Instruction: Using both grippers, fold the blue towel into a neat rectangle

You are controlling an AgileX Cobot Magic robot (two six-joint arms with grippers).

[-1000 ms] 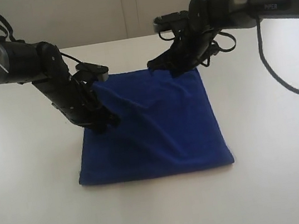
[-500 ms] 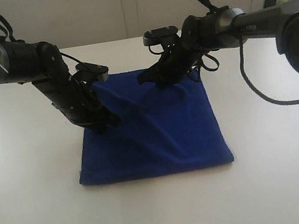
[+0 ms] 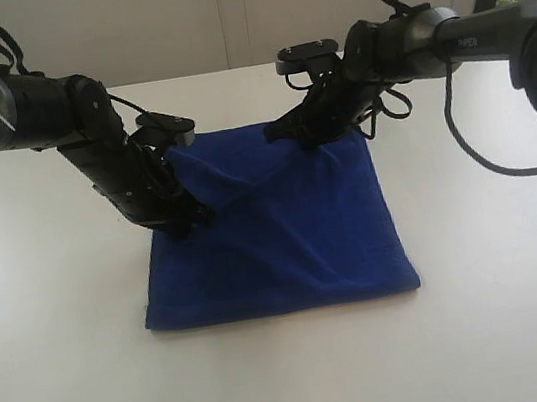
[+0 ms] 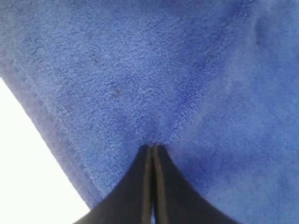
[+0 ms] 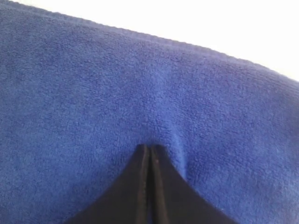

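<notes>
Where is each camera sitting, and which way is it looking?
Exterior view: off the arms, raised, looking down across the white table at the deep blue soft towel; both dark grey arms, left gripper and right gripper show.
Left wrist view: on the left wrist, looking along its shut black jaws into pinched towel.
Right wrist view: on the right wrist, looking along its shut jaws into towel near a hem.
Shared: every view shows the towel; the exterior view also shows both wrist views' grippers.

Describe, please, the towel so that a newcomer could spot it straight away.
On the white table, look between the two dark arms. The blue towel lies there, roughly square, pinched by the left hand and right hand. It is the only coloured, soft thing there.
</notes>
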